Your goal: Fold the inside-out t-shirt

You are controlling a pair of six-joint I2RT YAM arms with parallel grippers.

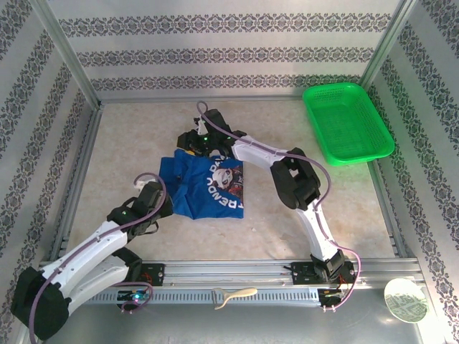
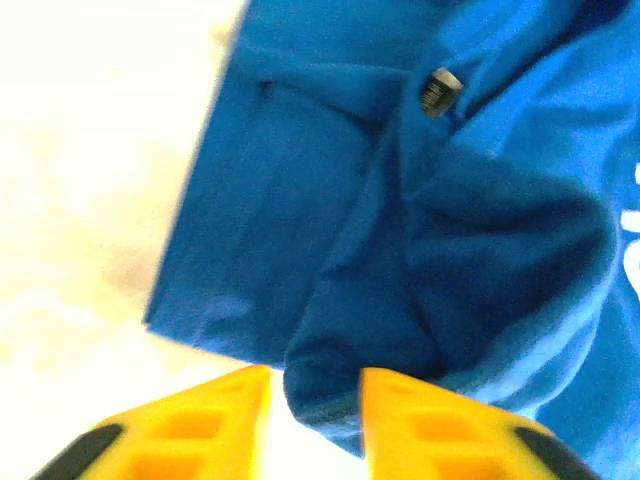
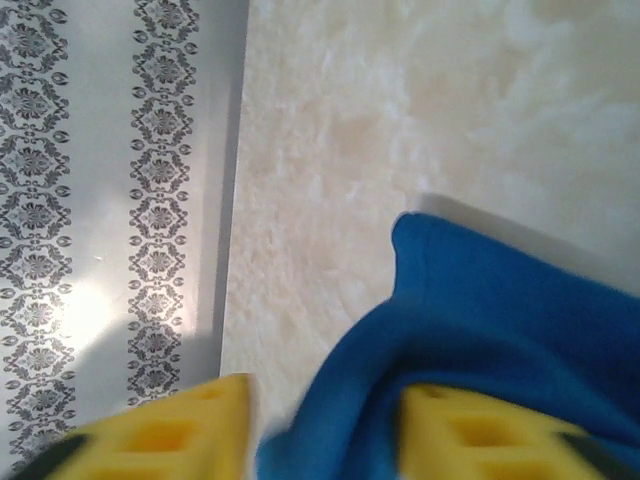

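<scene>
The royal blue t-shirt (image 1: pixel 192 183) lies crumpled in the middle of the table, with a printed picture (image 1: pixel 228 179) showing on its right part. My left gripper (image 1: pixel 163 198) is at the shirt's near left edge. In the left wrist view its yellow fingers (image 2: pixel 215 420) stand apart around a hanging fold of the t-shirt (image 2: pixel 450 250), with a gap beside the cloth; a small tag (image 2: pixel 440 92) shows higher up. My right gripper (image 1: pixel 195 147) is at the shirt's far edge. Its jaws are open too, and blue cloth (image 3: pixel 500 320) lies loosely between them.
A green mesh basket (image 1: pixel 348 122) stands at the back right corner. Patterned walls (image 1: pixel 43 143) and metal rails close in the table on three sides. A cream utensil (image 1: pixel 233 295) and a white plate (image 1: pixel 405 301) lie outside the front rail.
</scene>
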